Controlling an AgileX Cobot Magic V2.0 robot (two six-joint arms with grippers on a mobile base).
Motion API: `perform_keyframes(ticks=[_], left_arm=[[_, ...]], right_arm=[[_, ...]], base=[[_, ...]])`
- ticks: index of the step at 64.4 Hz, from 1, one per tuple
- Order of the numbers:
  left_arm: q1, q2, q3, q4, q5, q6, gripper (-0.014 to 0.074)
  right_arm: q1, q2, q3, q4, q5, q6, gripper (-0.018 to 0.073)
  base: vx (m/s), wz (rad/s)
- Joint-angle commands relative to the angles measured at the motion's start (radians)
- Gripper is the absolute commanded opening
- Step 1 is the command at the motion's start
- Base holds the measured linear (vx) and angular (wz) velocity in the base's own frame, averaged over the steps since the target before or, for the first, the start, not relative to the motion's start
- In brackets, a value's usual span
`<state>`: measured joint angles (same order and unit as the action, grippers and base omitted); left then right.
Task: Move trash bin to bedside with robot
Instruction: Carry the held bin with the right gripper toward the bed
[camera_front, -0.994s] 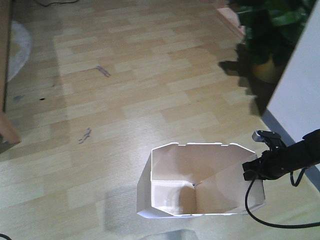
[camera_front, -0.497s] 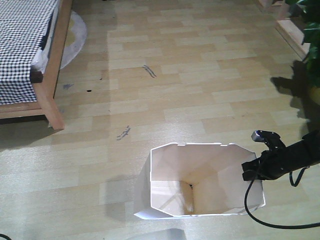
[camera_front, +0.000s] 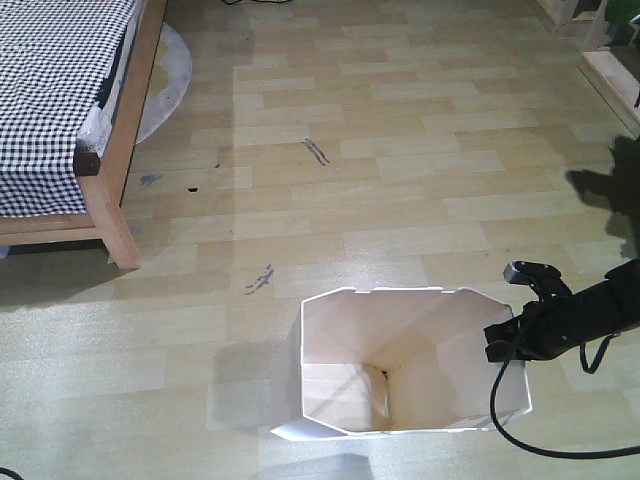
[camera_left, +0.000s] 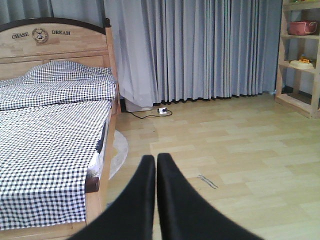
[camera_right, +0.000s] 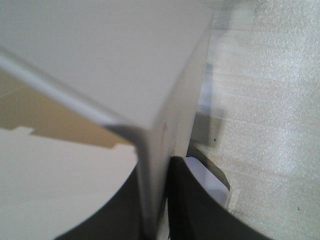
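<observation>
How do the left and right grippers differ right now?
The left gripper is shut on nothing; the right gripper is shut on a wall of the trash bin. The left gripper points over open floor beside the bed; the right gripper sits at the bin's rim. Both have black fingers, closed.

Right arm (camera_front: 592, 308): black, slender, reaching in from the right edge, with its cable (camera_front: 492, 400) looping beneath.
Right gripper (camera_front: 503, 345): jaws clamped on the trash bin (camera_front: 400, 325) wall.
Left gripper (camera_left: 153, 159): fingers pressed together, nothing held.
</observation>
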<state>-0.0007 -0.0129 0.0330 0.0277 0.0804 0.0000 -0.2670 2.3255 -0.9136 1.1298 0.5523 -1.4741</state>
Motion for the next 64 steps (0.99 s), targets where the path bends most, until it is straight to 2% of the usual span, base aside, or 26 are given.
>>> perform_keyframes(ticks=[1,64], left_arm=[[-0.006,-0.015,0.012,-0.009,-0.075,-0.014,-0.0006],[-0.006,-0.015,0.012,-0.009,-0.075,-0.014,-0.0006]], right_arm=[[-0.004,-0.069,-0.010,0.054,0.203,-0.003,-0.0005],[-0.004,-0.069,-0.010,0.054,0.204,-0.003,-0.0005]], base=[[0.17,0.01],[0.21,-0.05]])
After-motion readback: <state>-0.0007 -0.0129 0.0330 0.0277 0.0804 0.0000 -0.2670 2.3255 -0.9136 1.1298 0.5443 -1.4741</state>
